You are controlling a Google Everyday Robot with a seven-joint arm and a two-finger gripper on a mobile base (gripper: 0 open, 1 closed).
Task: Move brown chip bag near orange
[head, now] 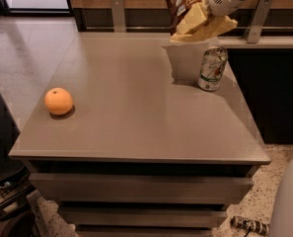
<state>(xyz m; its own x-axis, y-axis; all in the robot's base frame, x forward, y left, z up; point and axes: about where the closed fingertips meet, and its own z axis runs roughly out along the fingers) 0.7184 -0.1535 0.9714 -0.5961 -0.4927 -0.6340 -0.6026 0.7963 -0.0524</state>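
Note:
The brown chip bag (pixel 181 3) hangs in the air at the top of the camera view, above the table's far right part and just up-left of the soda can. My gripper (pixel 198 26) comes in from the top right, and its fingers (pixel 191 19) are shut on the bag's pale yellow lower part. The bag's top is cut off by the picture's edge. The orange (pixel 58 100) sits on the grey table (pixel 136 112) near its left edge, far from the bag.
A green-and-silver soda can (pixel 212 68) stands upright on the table's right side, under the gripper. A rail with metal posts (pixel 118 11) runs behind the table. Part of my white arm (pixel 290 201) shows at the lower right. Dark equipment (pixel 0 172) stands at the lower left.

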